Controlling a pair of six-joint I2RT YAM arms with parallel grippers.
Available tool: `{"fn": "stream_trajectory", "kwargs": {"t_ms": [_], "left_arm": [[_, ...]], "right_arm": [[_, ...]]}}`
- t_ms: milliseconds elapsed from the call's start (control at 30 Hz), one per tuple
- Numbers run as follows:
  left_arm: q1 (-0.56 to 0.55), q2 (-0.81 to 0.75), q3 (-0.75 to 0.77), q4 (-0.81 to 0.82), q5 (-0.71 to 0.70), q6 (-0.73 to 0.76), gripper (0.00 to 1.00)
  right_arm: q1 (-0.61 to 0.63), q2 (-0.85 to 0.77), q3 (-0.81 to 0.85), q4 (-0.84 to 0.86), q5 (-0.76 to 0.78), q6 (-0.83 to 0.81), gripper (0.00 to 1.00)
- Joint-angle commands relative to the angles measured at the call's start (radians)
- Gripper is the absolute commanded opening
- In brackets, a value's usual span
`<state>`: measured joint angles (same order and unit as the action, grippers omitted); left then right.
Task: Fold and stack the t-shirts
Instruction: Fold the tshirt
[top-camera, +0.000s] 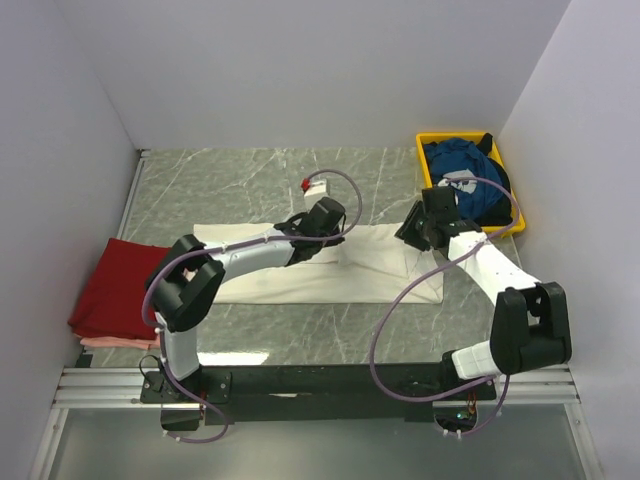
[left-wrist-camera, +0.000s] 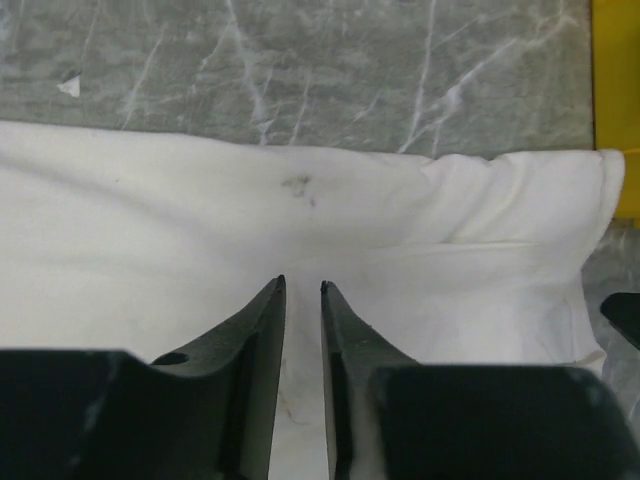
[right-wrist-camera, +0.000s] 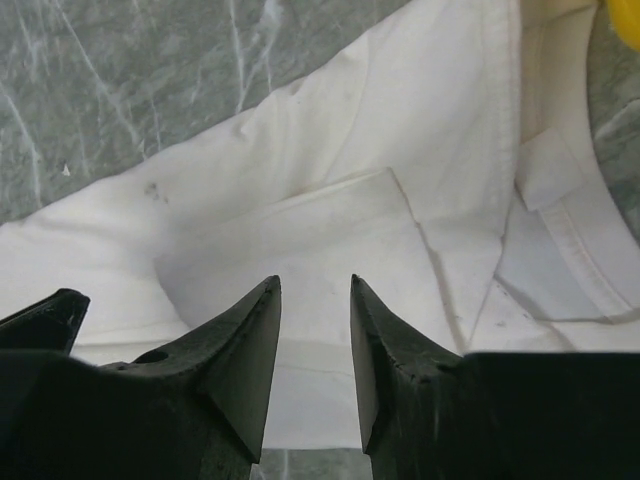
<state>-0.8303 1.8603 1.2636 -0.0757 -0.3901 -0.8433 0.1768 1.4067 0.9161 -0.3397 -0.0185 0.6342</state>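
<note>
Top external view gives me the count: the red tee (top-camera: 115, 285) lies folded at the left edge of the table (top-camera: 250, 180), on something pale pink I cannot make out, so I judge that one done. The white tee (top-camera: 330, 282) lies flat across the table's middle as a long band. The right wrist view shows one flap turned over near its collar end, so I judge it partway folded. The blue tee (top-camera: 465, 180) sits crumpled in the yellow tray (top-camera: 428, 142) at the far right corner, not yet folded. My left gripper (left-wrist-camera: 302, 290) hangs over the white tee's middle, jaws parted by a narrow slit with nothing between them. My right gripper (right-wrist-camera: 315, 285) hovers above that tee's right end, jaws spread wider, also empty. As I read it, what is left is to finish the white fold, stack it on the red tee, then do the blue tee.
</note>
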Motion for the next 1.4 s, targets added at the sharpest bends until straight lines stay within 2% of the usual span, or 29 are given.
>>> {"fn": "stream_trajectory", "kwargs": {"t_ms": [0,233,300,467,700,800,900,933,1067,1233,1367], "left_arm": [[-0.021,-0.007,0.062,0.037,0.040,0.039,0.23],[-0.049,0.105,0.106,0.068,0.129,0.050,0.03],[-0.052,0.131,0.082,0.080,0.143,0.043,0.01],[-0.069,0.155,-0.004,0.126,0.172,0.026,0.01],[-0.070,0.140,-0.018,0.096,0.140,0.027,0.01],[-0.069,0.096,0.005,0.048,0.122,0.049,0.02],[-0.061,0.031,0.033,-0.013,0.086,0.067,0.12],[-0.058,-0.004,0.039,-0.054,0.061,0.072,0.23],[-0.049,-0.094,0.023,-0.169,-0.025,0.066,0.40],[-0.010,-0.191,-0.081,-0.311,-0.095,-0.058,0.39],[0.033,-0.243,-0.240,-0.348,-0.118,-0.118,0.36]], "right_arm": [[0.003,0.009,-0.022,0.079,-0.038,0.027,0.41],[0.004,0.118,-0.042,0.137,-0.084,0.048,0.38],[0.001,0.138,-0.057,0.145,-0.080,0.050,0.38],[-0.011,0.140,-0.128,0.176,-0.075,0.058,0.38],[-0.020,0.146,-0.158,0.177,-0.067,0.047,0.38],[-0.026,0.118,-0.148,0.156,-0.063,0.039,0.38],[-0.025,0.074,-0.126,0.127,-0.060,0.027,0.38],[-0.022,0.063,-0.112,0.107,-0.057,0.018,0.39],[-0.007,0.002,-0.094,0.077,-0.052,0.005,0.41],[0.038,-0.006,-0.086,0.085,-0.055,0.009,0.48],[0.079,0.052,-0.069,0.100,-0.061,0.019,0.50]]}}
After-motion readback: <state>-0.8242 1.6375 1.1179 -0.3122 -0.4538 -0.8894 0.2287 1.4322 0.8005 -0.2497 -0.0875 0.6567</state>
